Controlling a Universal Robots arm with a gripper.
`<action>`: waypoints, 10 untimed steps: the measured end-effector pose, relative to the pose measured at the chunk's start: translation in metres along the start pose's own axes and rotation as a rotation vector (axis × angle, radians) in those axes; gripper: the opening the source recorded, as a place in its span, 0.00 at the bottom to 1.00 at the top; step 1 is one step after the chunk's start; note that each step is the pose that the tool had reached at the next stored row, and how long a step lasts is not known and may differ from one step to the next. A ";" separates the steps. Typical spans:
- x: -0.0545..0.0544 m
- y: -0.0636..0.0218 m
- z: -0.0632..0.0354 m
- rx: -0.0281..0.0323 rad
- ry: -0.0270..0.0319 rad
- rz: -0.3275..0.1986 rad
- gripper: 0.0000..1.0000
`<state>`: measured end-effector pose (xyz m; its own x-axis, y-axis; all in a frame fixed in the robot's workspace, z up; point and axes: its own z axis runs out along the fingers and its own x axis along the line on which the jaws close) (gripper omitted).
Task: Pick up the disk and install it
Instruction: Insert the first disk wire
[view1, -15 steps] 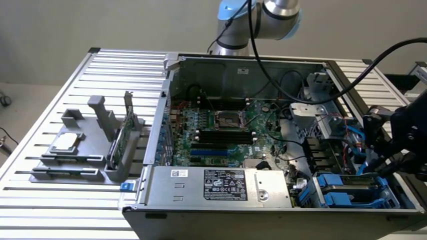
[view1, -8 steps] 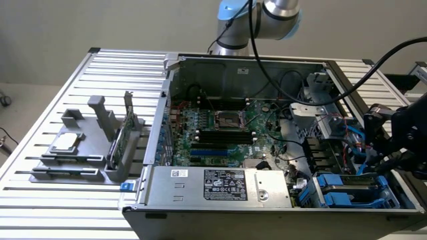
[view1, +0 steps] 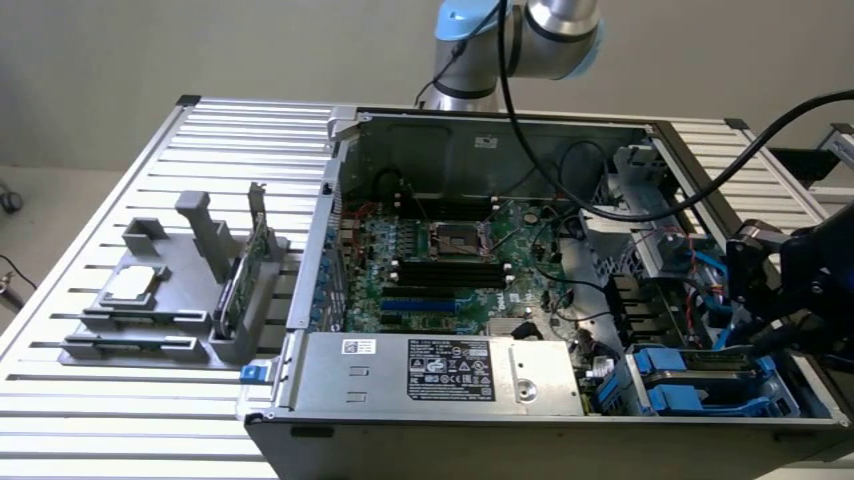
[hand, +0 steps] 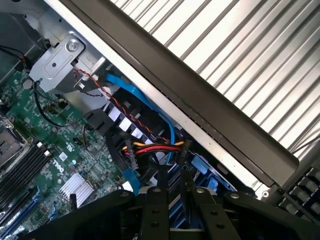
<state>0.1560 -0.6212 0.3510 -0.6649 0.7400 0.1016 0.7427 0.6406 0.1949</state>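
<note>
Disk (view1: 701, 372). Exterior view: its blue rails show in the drive bay (view1: 638, 392) at the near corner of the open case (view1: 400, 130), on the exterior view's right. The gripper (view1: 785, 318) hangs just above it. Its grip is part open, and the disk is not held, but I cannot tell whether it is already seated.

Wrist view: the gripper (hand: 174, 192) looks down into that same corner, with blue rail plastic just beyond it. A blue cable (hand: 150, 102) and red-yellow power leads (hand: 155, 147) lie close by.

Judgement: insertion stage. To do it well, keep the rails square to the bay guides, press straight, and keep the loose cables from getting trapped underneath.
</note>
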 end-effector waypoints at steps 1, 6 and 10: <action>-0.001 -0.0009 0.0012 -0.0012 0.0005 0.003 0.25; -0.005 -0.0047 0.0065 -0.0077 0.0040 0.015 0.33; -0.005 -0.0057 0.0095 -0.0173 0.0101 0.031 0.33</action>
<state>0.1562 -0.6269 0.3400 -0.6424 0.7572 0.1177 0.7616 0.6137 0.2083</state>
